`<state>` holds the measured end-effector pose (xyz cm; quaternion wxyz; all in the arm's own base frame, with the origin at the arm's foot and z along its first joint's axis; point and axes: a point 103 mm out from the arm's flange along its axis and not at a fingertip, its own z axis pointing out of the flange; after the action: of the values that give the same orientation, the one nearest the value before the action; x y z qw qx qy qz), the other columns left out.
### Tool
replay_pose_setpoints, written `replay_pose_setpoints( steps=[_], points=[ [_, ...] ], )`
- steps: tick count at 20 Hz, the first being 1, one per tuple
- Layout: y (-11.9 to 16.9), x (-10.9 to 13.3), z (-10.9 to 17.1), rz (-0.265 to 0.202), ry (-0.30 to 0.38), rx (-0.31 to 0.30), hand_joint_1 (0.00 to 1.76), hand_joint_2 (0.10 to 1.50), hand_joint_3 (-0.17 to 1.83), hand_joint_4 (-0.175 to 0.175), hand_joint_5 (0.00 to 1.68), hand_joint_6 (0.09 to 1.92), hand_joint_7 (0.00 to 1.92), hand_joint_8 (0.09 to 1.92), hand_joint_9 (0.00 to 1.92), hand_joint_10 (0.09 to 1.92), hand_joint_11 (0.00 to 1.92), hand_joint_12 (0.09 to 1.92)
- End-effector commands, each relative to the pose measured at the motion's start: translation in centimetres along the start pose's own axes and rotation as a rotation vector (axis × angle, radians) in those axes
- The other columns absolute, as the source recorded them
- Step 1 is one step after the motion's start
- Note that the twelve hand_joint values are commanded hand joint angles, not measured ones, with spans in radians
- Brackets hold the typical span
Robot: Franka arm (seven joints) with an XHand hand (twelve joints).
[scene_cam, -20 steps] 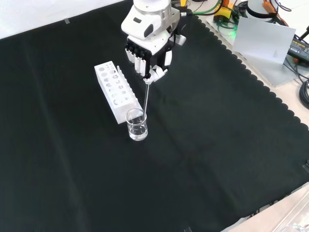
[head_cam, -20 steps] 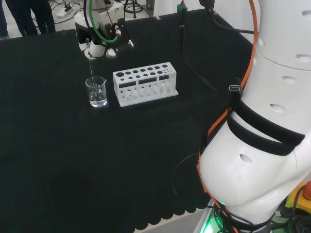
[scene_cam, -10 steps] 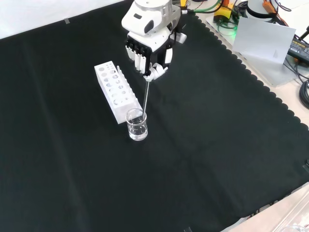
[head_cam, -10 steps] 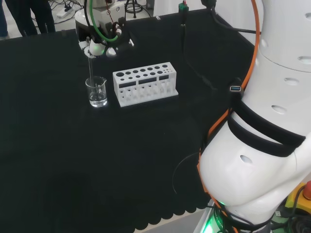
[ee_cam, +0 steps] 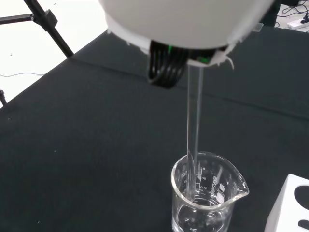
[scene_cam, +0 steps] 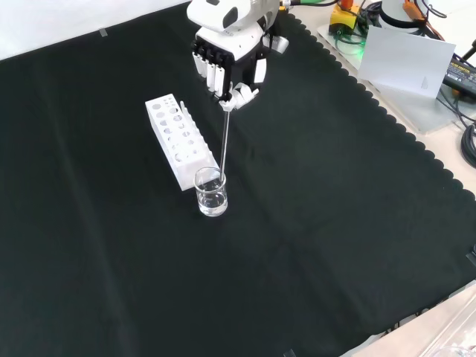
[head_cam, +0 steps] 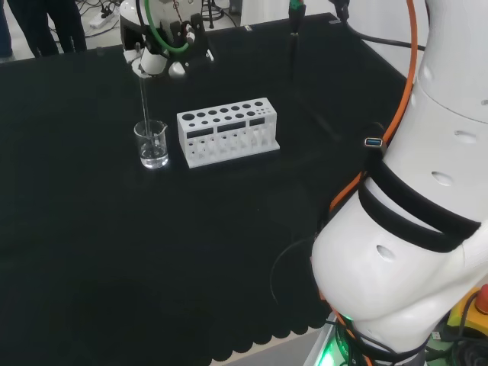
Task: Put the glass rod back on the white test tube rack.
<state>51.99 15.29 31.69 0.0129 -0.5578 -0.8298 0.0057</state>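
Glass rod (scene_cam: 224, 145) hangs upright, pinched at its top by the hand's (scene_cam: 227, 56) curled fingers, its lower end inside 1 clear beaker (scene_cam: 211, 192). In the front view the white test tube rack (scene_cam: 177, 138) sits at the beaker's 11 o'clock, just beside it.

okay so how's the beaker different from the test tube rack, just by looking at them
The beaker is clear glass and round; the test tube rack is opaque white and a long block. The beaker has the glass rod dipping into it, held by the hand; the rack's holes look empty. Both stand upright on the black cloth.
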Motion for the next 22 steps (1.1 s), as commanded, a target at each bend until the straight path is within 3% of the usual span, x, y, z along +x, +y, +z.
replay_pose_setpoints(
  steps=[1, 4, 9, 13, 16, 20, 22],
  points=[
    [-0.6, -1.1, -2.3, 0.04, -0.002, -0.009, 1.33, 0.47, 0.95, -0.175, 1.32, 0.58, 1.38, 0.8, 1.75, 0.71, 1.71, 0.74],
    [-1.0, -2.4, -3.3, 0.065, -0.003, -0.015, 1.33, 0.48, 0.94, -0.175, 1.33, 0.66, 1.37, 0.7, 1.75, 0.71, 1.71, 0.74],
    [-1.6, -4.5, -4.7, 0.107, -0.011, -0.036, 1.33, 0.48, 0.94, -0.175, 1.33, 0.68, 1.37, 0.69, 1.75, 0.71, 1.71, 0.74],
    [-2.0, -6.1, -5.7, 0.135, -0.004, -0.048, 1.34, 0.47, 0.96, -0.175, 1.31, 0.54, 1.38, 0.85, 1.75, 0.71, 1.71, 0.74],
    [-2.4, -7.2, -6.9, 0.157, -0.015, -0.05, 1.34, 0.47, 0.96, -0.175, 1.32, 0.53, 1.38, 0.86, 1.75, 0.71, 1.71, 0.74],
    [-2.9, -9.6, -7.3, 0.199, -0.011, -0.056, 1.33, 0.48, 0.94, -0.175, 1.33, 0.66, 1.37, 0.7, 1.75, 0.71, 1.71, 0.74],
    [-3.1, -10.7, -7.4, 0.22, -0.014, -0.056, 1.33, 0.47, 0.95, -0.175, 1.32, 0.58, 1.38, 0.81, 1.75, 0.71, 1.71, 0.74]
  ],
)
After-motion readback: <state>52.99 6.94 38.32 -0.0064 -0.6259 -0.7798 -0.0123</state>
